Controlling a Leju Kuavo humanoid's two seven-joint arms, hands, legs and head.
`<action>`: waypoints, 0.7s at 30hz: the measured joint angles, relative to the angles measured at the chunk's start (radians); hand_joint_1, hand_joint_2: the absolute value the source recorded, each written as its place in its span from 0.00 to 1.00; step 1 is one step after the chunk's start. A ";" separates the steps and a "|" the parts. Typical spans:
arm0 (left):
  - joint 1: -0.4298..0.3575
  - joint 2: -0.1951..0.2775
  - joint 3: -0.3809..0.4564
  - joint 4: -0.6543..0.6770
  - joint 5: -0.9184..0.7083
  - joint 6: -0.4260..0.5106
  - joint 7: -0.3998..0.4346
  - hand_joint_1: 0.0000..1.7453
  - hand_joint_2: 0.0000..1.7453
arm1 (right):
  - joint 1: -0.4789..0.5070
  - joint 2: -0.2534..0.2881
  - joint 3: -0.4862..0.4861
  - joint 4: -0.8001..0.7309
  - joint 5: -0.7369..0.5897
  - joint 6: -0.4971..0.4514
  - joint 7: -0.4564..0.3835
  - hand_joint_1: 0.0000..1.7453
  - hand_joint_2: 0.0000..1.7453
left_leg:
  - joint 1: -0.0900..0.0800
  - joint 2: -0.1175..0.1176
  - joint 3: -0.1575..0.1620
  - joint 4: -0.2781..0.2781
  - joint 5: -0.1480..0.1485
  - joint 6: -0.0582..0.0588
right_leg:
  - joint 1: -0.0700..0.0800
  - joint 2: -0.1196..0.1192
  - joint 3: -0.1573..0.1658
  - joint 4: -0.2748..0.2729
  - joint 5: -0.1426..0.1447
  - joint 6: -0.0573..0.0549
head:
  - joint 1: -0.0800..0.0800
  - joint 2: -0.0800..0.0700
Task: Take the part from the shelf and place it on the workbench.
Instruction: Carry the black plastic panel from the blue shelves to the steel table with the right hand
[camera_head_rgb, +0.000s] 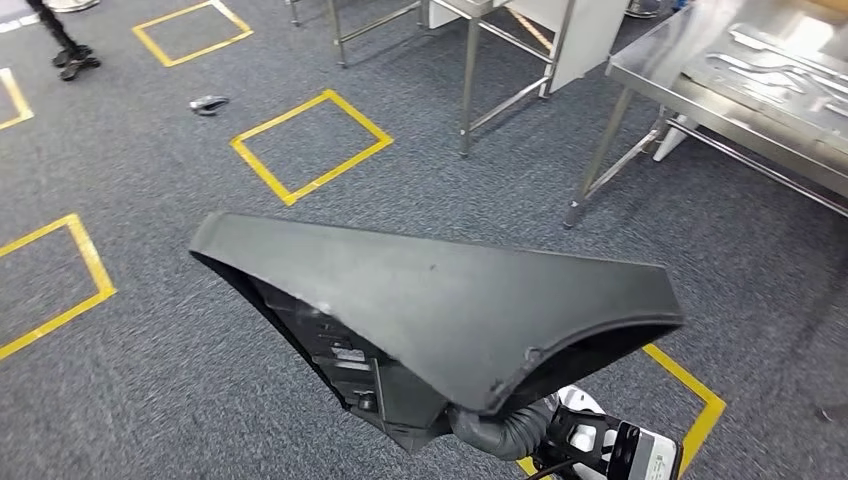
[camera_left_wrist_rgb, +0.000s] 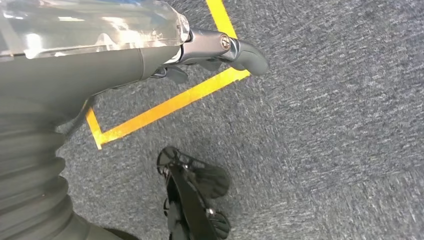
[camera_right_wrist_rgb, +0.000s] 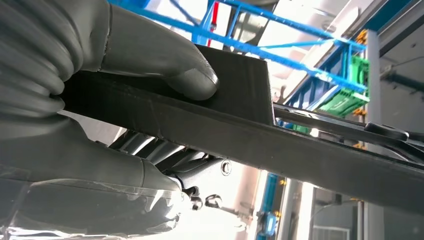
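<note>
The large black triangular part (camera_head_rgb: 430, 310), gripped by the right hand (camera_right_wrist_rgb: 100, 100), spreads wide across the foreground and hides the carpet beneath it; ahead to the right the steel workbench (camera_head_rgb: 650, 75) stands with moulded pieces (camera_head_rgb: 780, 70) lying over much of its top; its legs (camera_head_rgb: 595, 165) and a second metal frame (camera_head_rgb: 480, 70) stand on the grey carpet (camera_head_rgb: 150, 150); open carpet lies to the left.

Grey carpeted floor (camera_head_rgb: 150, 180) marked with yellow tape squares (camera_head_rgb: 311, 146), steel-legged tables (camera_head_rgb: 500, 60) standing far and right.
</note>
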 joint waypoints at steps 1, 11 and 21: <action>0.000 0.000 0.000 0.000 -0.001 -0.001 -0.001 0.00 1.00 | 0.001 0.000 0.000 -0.001 0.000 0.001 0.001 0.96 1.00 | 0.000 -0.003 0.006 -0.029 0.032 0.000 | 0.000 0.015 0.001 0.002 -0.002 0.001 | 0.000 0.000; -0.013 0.004 -0.003 0.000 -0.021 -0.015 0.003 0.00 1.00 | -0.010 -0.002 -0.001 -0.041 -0.010 0.002 0.027 0.96 1.00 | 0.006 -0.026 0.104 -0.283 0.148 0.043 | -0.003 0.021 -0.044 0.087 -0.051 0.050 | 0.007 0.000; -0.012 0.006 -0.008 0.000 -0.034 -0.023 0.003 0.00 1.00 | -0.021 -0.004 -0.001 -0.066 -0.018 -0.016 0.048 0.96 1.00 | -0.006 0.091 0.134 -0.285 0.122 0.027 | 0.006 -0.114 -0.011 0.013 -0.002 0.040 | 0.011 0.000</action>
